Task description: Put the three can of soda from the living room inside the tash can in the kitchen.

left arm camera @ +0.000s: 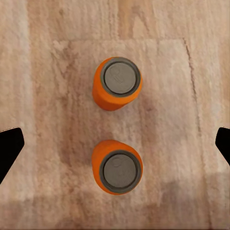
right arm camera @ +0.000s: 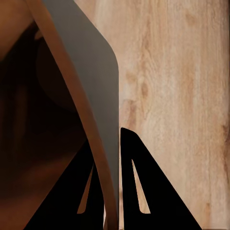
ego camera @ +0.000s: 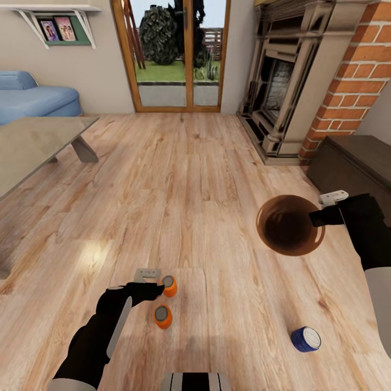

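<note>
Still early in the task, judging from the scene: all three cans on the wood floor [ego camera: 206, 179] of the living room, none inside the trash can [ego camera: 289, 225]. Trash can itself here too, not in the kitchen, carried by the right gripper [ego camera: 326, 216] in front of the dark low cabinet [ego camera: 358, 163] and the brick fireplace [ego camera: 293, 81]. Inside of the bin dark and, as far as visible, empty.

Two orange cans upright and close together near the left arm: the far orange can [ego camera: 169, 285] and the near orange can [ego camera: 162, 316], apart from each other by a small gap. Blue can [ego camera: 305, 339] standing upright, well apart from them, on the right side of the floor, nearer to the bin. Left to do, most probably: pick each can, drop it in the bin, bring the bin to the kitchen.

Left gripper [ego camera: 157, 288] just beside the far orange can, hovering above the pair. In the left wrist view, fingers [left arm camera: 9, 148] spread wide, at the two edges of the picture, holding nothing and touching nothing; both orange cans between them, seen from the top.

Right gripper fingers [right arm camera: 143, 191] closed narrow on the rim of the trash can, thin wall pinched between them in the right wrist view.
</note>
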